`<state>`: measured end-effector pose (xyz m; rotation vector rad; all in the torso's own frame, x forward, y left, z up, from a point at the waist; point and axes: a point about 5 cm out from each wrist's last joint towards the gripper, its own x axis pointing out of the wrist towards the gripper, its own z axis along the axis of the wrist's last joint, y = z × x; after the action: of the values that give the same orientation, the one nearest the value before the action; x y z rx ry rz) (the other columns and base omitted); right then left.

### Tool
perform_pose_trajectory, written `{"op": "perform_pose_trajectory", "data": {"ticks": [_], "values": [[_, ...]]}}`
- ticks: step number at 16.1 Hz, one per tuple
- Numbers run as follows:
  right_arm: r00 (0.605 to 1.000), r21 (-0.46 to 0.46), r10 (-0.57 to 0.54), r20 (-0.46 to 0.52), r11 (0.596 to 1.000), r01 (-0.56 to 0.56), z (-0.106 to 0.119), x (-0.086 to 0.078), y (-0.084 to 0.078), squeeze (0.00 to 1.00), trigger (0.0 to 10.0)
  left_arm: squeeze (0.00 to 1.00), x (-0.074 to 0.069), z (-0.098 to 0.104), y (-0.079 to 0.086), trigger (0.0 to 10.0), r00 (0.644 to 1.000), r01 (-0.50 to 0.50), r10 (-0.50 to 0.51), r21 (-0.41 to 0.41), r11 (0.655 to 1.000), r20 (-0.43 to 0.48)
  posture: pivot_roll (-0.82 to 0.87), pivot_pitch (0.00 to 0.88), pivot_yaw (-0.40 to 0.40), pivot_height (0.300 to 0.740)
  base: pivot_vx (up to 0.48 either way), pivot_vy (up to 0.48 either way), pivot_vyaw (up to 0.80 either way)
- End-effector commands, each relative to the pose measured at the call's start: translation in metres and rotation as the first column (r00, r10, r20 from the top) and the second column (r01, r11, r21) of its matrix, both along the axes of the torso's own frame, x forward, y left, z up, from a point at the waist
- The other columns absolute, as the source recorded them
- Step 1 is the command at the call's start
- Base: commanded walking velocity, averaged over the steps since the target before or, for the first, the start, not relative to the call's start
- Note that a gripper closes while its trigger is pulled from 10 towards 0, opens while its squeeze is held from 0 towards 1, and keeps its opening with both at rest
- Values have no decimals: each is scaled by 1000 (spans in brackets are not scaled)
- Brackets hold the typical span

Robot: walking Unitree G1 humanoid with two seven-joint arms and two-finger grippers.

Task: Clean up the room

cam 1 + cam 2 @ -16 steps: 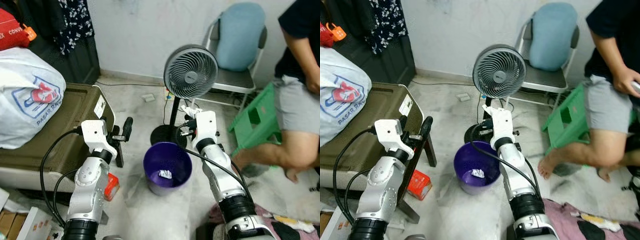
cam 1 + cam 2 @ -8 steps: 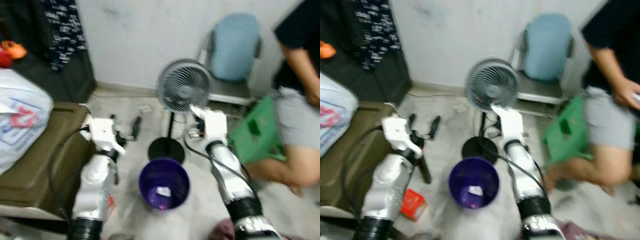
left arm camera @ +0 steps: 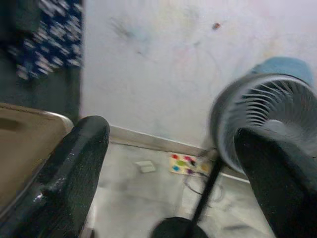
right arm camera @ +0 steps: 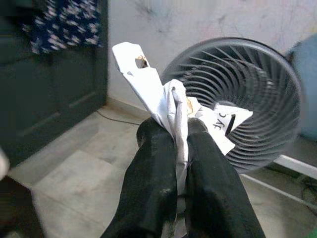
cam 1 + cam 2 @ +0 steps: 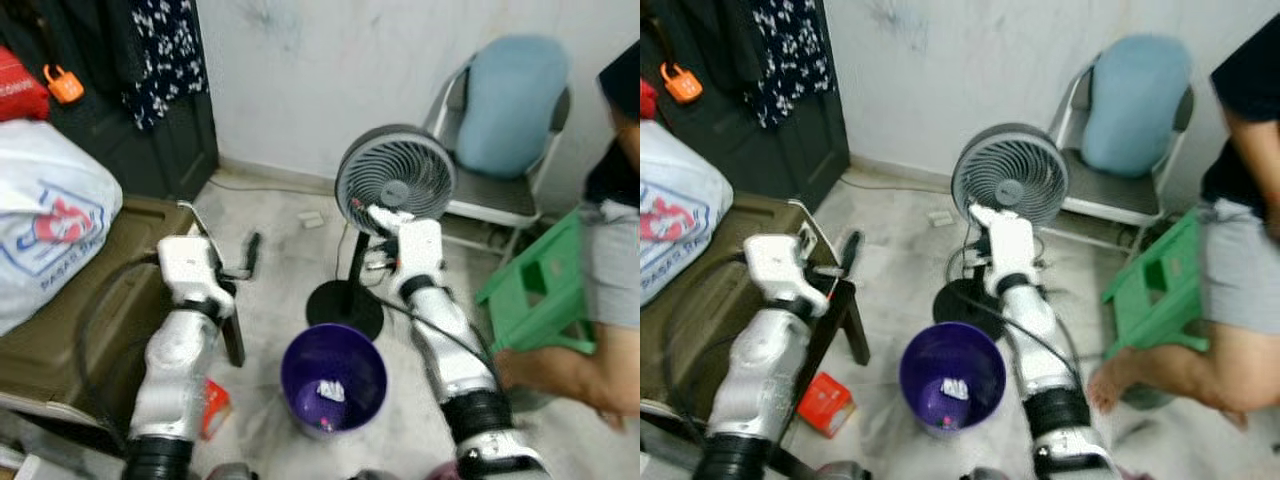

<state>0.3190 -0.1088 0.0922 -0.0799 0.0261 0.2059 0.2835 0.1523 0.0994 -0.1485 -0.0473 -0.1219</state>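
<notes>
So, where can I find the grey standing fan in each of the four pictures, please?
Left eye view: the fan is at upper centre, behind the right gripper.
Right eye view: the fan is at upper centre, left of the chair.
Left wrist view: blurred, at the right edge, partly behind one black finger.
Right wrist view: behind the crumpled paper held in the gripper.
Shared landmark: the white wall.

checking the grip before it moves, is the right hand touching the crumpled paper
Touching. The right wrist view shows the right hand with both black fingers pressed shut on the white crumpled paper.
</notes>
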Motion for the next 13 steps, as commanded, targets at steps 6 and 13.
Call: {"op": "perform_pose_trajectory", "data": {"ticks": [6,13], "values": [[1000,-1,-12,13,1000,12,4,3,-2,0,10000,0,1,6,5,10000,999,3,-4,60,998,32,96,0,-53,740,0,0,648],[1000,1,-22,-1,1000,22,3,4,-3,0,10000,0,1,4,5,10000,1000,5,-6,52,999,23,98,0,-54,740,0,0,0]]}}
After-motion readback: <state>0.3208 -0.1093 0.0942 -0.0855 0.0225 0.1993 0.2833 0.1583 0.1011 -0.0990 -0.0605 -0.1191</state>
